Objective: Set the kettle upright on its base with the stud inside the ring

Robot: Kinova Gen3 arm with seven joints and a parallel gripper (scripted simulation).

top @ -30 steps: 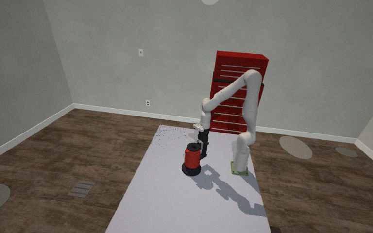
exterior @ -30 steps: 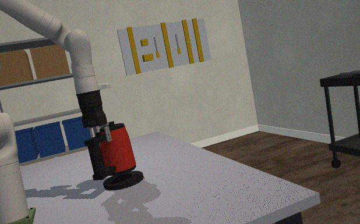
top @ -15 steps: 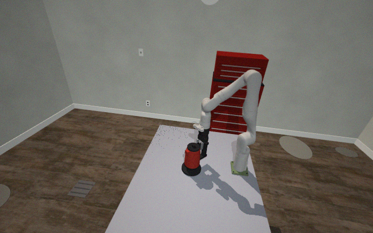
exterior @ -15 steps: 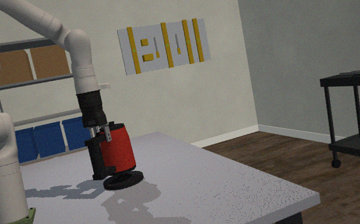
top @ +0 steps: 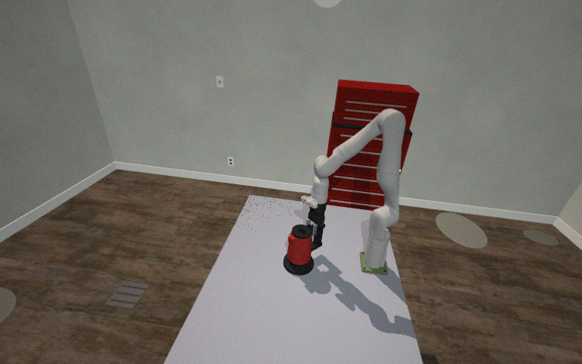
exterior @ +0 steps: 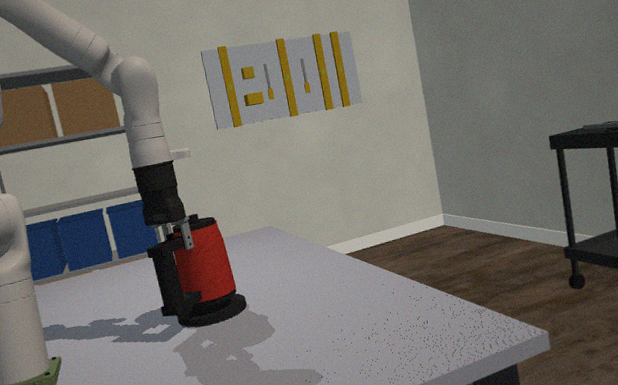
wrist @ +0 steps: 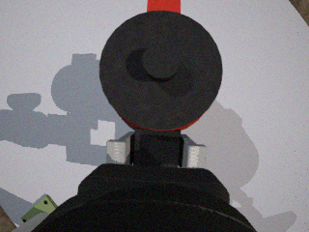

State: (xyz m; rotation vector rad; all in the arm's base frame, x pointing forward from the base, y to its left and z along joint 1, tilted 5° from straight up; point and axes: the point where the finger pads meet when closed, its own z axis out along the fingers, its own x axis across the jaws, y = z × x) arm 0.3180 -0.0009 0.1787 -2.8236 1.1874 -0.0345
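Red cylindrical kettle with black lid and black handle (exterior: pixel 205 267) stands upright on round black base disc (exterior: pixel 225 309), on grey table (exterior: pixel 377 327). Black two-finger gripper (exterior: pixel 177 235) clenched on handle top. Step in hand, by judgement: final seating. Next move calls for confirming kettle sits flat, then releasing and lifting straight up without tipping it. Exterior view shows kettle bottom meeting base; wrist view shows only lid (wrist: pixel 161 72), base hidden. Stud and ring unseen in any view.
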